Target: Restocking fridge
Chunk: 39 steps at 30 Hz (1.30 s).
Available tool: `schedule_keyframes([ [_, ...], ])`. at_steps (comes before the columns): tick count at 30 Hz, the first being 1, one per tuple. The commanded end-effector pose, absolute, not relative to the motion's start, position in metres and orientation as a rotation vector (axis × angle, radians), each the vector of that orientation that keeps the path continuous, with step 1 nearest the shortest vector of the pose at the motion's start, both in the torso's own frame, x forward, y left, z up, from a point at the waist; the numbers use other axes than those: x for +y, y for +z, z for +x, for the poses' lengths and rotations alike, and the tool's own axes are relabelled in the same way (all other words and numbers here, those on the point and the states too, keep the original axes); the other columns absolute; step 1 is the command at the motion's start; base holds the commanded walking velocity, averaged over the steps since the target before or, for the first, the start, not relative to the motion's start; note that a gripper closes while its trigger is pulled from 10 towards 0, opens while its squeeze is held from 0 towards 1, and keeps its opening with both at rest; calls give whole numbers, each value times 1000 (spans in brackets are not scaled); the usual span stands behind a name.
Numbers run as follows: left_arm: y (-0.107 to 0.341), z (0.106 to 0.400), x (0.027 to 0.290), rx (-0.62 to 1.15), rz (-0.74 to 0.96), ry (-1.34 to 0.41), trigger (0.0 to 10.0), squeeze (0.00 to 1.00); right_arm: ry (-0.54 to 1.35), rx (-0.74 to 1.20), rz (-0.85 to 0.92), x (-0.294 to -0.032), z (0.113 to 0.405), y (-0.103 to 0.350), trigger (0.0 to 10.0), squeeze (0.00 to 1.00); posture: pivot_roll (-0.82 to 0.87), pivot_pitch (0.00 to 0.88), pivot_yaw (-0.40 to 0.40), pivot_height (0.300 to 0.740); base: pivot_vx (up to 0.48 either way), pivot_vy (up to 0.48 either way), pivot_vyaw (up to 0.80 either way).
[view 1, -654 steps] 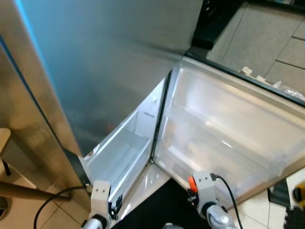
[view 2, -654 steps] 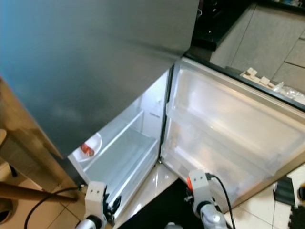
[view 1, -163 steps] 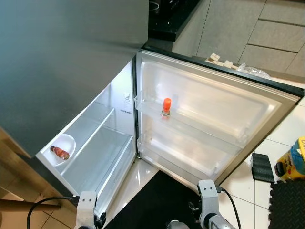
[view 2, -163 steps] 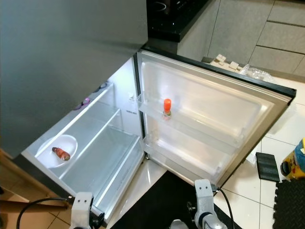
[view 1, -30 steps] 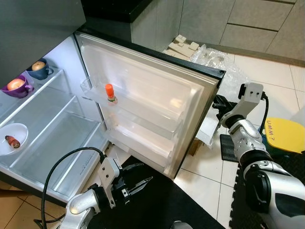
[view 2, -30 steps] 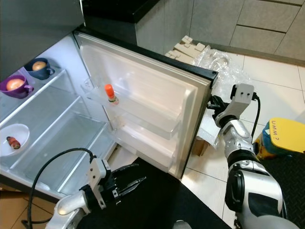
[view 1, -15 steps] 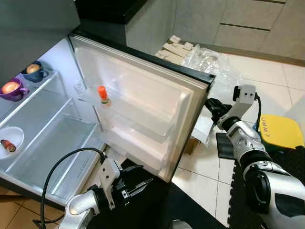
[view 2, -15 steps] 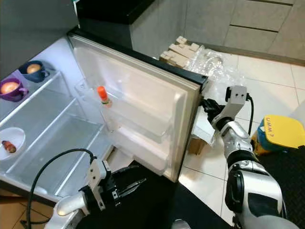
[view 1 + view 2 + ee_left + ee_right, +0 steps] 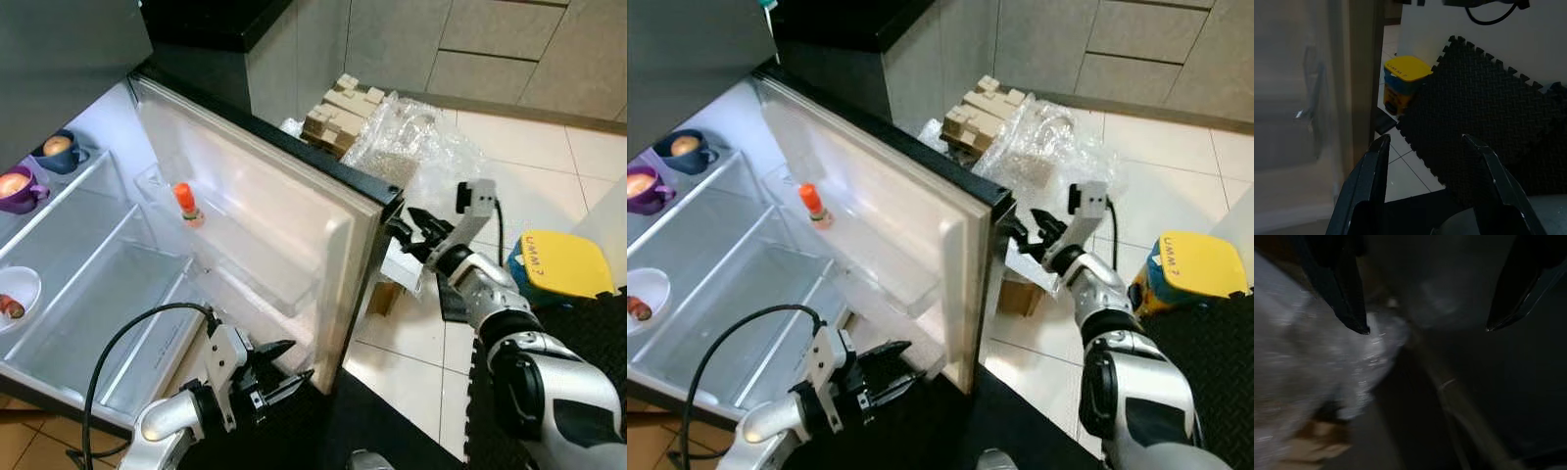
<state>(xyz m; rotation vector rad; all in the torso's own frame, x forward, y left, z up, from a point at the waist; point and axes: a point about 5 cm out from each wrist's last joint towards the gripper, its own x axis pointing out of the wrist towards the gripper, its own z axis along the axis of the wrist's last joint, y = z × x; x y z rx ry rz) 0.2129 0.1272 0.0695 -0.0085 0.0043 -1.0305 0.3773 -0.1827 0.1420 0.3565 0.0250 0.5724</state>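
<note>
The fridge door (image 9: pixel 265 225) stands partly open, its inner racks facing the lit compartment. A small bottle with an orange cap (image 9: pixel 186 204) stands in the upper door rack. My right gripper (image 9: pixel 411 233) is open against the door's outer free edge, its fingers (image 9: pixel 1347 289) spread wide in the dark right wrist view. Low down, my left gripper (image 9: pixel 279 370) is open with nothing in it, just in front of the door's bottom corner. The door's edge (image 9: pixel 1364 73) rises beside the left fingers (image 9: pixel 1371 171) in the left wrist view.
On the fridge shelves sit a purple cup (image 9: pixel 15 186), a blue cup (image 9: pixel 57 152) and a white bowl (image 9: pixel 12 294). Bubble wrap and wooden blocks (image 9: pixel 392 137) lie behind the door. A yellow-lidded tub (image 9: pixel 558 264) stands beside a black foam mat (image 9: pixel 1484 112).
The door's free edge has swung left towards the fridge body, and my right gripper has moved with it. The left gripper stays low and open.
</note>
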Motion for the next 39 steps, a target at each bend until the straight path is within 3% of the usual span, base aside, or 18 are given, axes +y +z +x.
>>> schedule_keyframes([
  [1,65,208,130,45,12,-1047,10000,0,605,49,358,-179,374,136,10000,1000,-143,129,24,740,0,0,0],
  [8,65,206,129,49,13,-1055,10000,0,759,63,391,-164,369,132,10000,1000,-145,131,22,740,0,0,0],
  [13,65,205,128,51,14,-1062,10000,0,690,76,318,-168,369,128,10000,1000,-145,132,21,740,0,0,0],
  [14,65,205,128,52,14,-1068,10000,0,625,81,271,-174,369,126,10000,0,-145,132,21,740,0,0,0],
  [27,72,202,103,47,-15,-1208,10000,0,269,162,193,-214,360,100,10000,0,-152,139,15,740,0,0,0],
  [31,75,205,97,33,-14,-1215,10000,0,288,160,217,-210,353,90,10000,0,-161,145,23,740,0,0,0],
  [39,77,202,98,46,-13,-1248,10000,0,497,129,256,-167,349,85,10000,0,-162,155,35,740,0,0,0],
])
